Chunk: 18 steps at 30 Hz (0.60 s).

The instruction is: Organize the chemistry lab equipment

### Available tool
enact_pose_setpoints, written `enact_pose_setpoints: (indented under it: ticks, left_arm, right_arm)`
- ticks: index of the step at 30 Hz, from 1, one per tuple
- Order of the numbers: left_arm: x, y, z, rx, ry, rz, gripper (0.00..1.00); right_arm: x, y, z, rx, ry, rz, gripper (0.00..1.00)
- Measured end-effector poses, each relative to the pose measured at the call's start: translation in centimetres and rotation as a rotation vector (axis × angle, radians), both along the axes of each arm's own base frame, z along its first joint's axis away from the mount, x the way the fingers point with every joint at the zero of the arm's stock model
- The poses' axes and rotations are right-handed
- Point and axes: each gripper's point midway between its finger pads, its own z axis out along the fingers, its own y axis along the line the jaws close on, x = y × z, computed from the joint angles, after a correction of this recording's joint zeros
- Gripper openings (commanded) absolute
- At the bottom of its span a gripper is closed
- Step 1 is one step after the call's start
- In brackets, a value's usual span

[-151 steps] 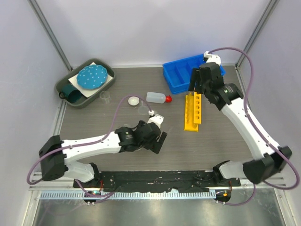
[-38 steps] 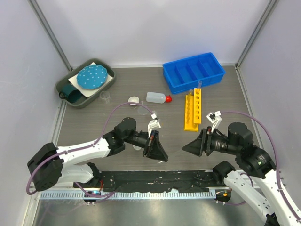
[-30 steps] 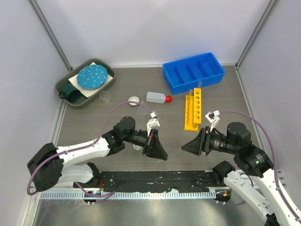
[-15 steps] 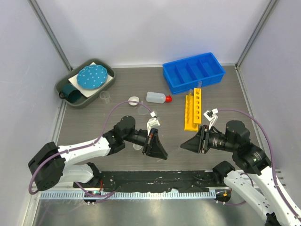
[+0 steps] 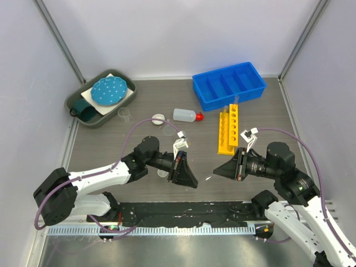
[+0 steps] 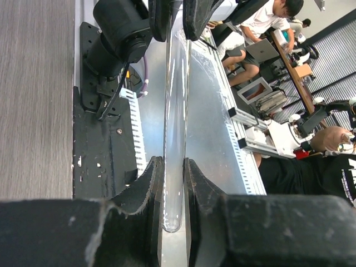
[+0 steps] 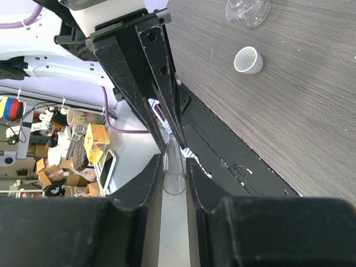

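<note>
Top external view: a slim clear glass test tube [image 5: 206,177], visible only as a faint glint, hung above the near part of the grey wood-grain surface [image 5: 111,139] between the two arms, with its long axis running left to right. The left fingers [image 5: 192,182] met one end and the right fingers [image 5: 218,171] the other. The yellow holed rack [image 5: 229,130] stood just beyond the right arm, and the blue divided bin [image 5: 228,84] lay farther back. Both were nearer the right arm than the left. Left wrist view: the left fingers [image 6: 153,179] were nearly closed and pressed on both sides of the clear glass test tube [image 6: 175,111] at its rounded closed end. The tube ran straight away from them to the right fingers [image 6: 160,22], which bracketed its far part. Right wrist view: the right fingers [image 7: 149,179] were drawn in against either side of the open mouth of the clear glass test tube [image 7: 174,169], apparently gripping it. The left fingers [image 7: 146,72] held it from the opposite end. A small white dish [image 7: 248,60] sat on the surface beyond. Judged from this, the tube was in a hand-over. The coming move depended on the left fingers releasing along the tube's axis, so that the right arm, being nearer, could carry the tube to the rack.
</note>
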Motion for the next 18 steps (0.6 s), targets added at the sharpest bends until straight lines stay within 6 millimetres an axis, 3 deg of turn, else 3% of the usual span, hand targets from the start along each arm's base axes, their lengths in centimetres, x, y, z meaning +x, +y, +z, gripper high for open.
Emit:
enact_pose_setpoints:
  ticks: [3, 5, 13, 18]
  left_arm:
    - [0.1, -0.1, -0.1, 0.006, 0.001, 0.007, 0.83]
    - [0.5, -0.1, -0.4, 0.022, 0.005, 0.023, 0.98]
    - [3.4, -0.5, -1.0, 0.143, -0.031, 0.185, 1.00]
    - [9.4, 0.4, -1.6, 0.349, -0.063, 0.544, 1.00]
  right_arm:
    - [0.1, 0.1, -0.1, -0.002, 0.003, 0.001, 0.03]
    - [0.3, 0.2, -0.2, -0.008, 0.010, -0.002, 0.02]
    - [2.5, 0.6, -1.7, -0.094, 0.048, -0.029, 0.01]
    - [5.3, 0.4, -1.1, -0.179, 0.013, -0.093, 0.01]
